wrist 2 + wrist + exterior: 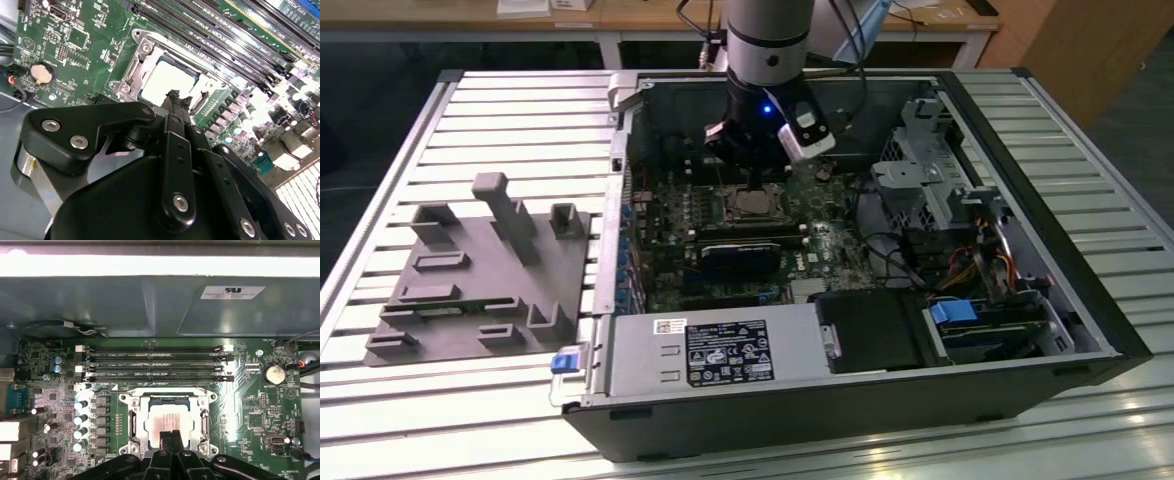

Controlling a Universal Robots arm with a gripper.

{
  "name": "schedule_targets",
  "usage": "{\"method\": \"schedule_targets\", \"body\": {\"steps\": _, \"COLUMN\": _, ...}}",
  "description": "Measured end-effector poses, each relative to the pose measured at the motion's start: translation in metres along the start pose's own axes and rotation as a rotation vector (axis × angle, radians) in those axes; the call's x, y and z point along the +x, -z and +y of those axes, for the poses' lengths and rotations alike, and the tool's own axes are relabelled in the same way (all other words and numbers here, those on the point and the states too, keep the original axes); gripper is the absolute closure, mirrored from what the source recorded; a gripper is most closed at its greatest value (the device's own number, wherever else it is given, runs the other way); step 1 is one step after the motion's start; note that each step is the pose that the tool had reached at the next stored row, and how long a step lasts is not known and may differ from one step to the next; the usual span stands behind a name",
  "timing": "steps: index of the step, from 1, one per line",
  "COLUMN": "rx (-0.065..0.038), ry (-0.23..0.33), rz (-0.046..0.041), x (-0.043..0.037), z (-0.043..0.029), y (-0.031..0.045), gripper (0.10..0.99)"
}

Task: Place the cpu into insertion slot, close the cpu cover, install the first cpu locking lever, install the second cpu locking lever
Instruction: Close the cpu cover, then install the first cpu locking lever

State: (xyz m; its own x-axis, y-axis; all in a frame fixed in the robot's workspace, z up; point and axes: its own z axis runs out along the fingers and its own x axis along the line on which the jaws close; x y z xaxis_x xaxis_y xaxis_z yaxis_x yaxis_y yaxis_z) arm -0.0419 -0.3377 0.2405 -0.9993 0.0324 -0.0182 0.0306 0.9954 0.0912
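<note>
Slatted silver metal table [494,110] underneath, carrying an open black computer case [1107,330] laid on its side. Inside the case, black gripper [170,436] [176,97] [747,170] with fingers pressed together, nothing visible between them, tips poised at one edge of the small square insertion slot [131,421] [131,75]. Cannot tell whether touching.

Seated in that slot: flat square cpu [170,419] [165,80] [750,207] with a dull silver-grey top, lying level. Thin silvery cpu cover [167,401] [150,52] folded flat over the slot, chip top showing through its square window.

Just past the slot's edge opposite the fingertips, four long black memory slots [155,362] running parallel to that edge; beyond them, a grey metal case wall [150,305]. To either side of the slot, green circuit board [250,415] with low parts: a row of silver capacitors [80,425] near one side, a round silver coin cell [274,373] well apart on the other. Open room above the slot around the gripper.
</note>
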Motion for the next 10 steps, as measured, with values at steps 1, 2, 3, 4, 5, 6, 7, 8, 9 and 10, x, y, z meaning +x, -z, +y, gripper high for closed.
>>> {"method": "schedule_targets", "body": {"steps": 1, "rx": 0.000, "ry": 0.000, "rz": -0.0001, "x": 0.0000, "z": 0.0000, "y": 0.0000, "gripper": 0.984}}
{"method": "schedule_targets", "body": {"steps": 2, "rx": 0.000, "ry": 0.000, "rz": -0.0002, "x": 0.0000, "z": 0.0000, "y": 0.0000, "gripper": 0.984}}
{"method": "schedule_targets", "body": {"steps": 3, "rx": 0.000, "ry": 0.000, "rz": -0.0001, "x": 0.0000, "z": 0.0000, "y": 0.0000, "gripper": 0.984}}
{"method": "schedule_targets", "body": {"steps": 4, "rx": 0.000, "ry": 0.000, "rz": 0.0000, "x": 0.0000, "z": 0.0000, "y": 0.0002, "gripper": 0.984}}
{"method": "schedule_targets", "body": {"steps": 5, "rx": 0.000, "ry": 0.000, "rz": 0.0000, "x": 0.0000, "z": 0.0000, "y": 0.0002, "gripper": 0.984}}
{"method": "schedule_targets", "body": {"steps": 6, "rx": 0.000, "ry": 0.000, "rz": 0.0000, "x": 0.0000, "z": 0.0000, "y": 0.0004, "gripper": 0.984}}
{"method": "schedule_targets", "body": {"steps": 7, "rx": 0.000, "ry": 0.000, "rz": 0.0000, "x": 0.0000, "z": 0.0000, "y": 0.0005, "gripper": 0.984}}
{"method": "schedule_targets", "body": {"steps": 8, "rx": 0.000, "ry": 0.000, "rz": 0.0000, "x": 0.0000, "z": 0.0000, "y": 0.0006, "gripper": 0.984}}
{"method": "schedule_targets", "body": {"steps": 9, "rx": 0.000, "ry": 0.000, "rz": 0.0000, "x": 0.0000, "z": 0.0000, "y": 0.0006, "gripper": 0.984}}
{"method": "schedule_targets", "body": {"steps": 10, "rx": 0.000, "ry": 0.000, "rz": 0.0000, "x": 0.0000, "z": 0.0000, "y": 0.0006, "gripper": 0.984}}
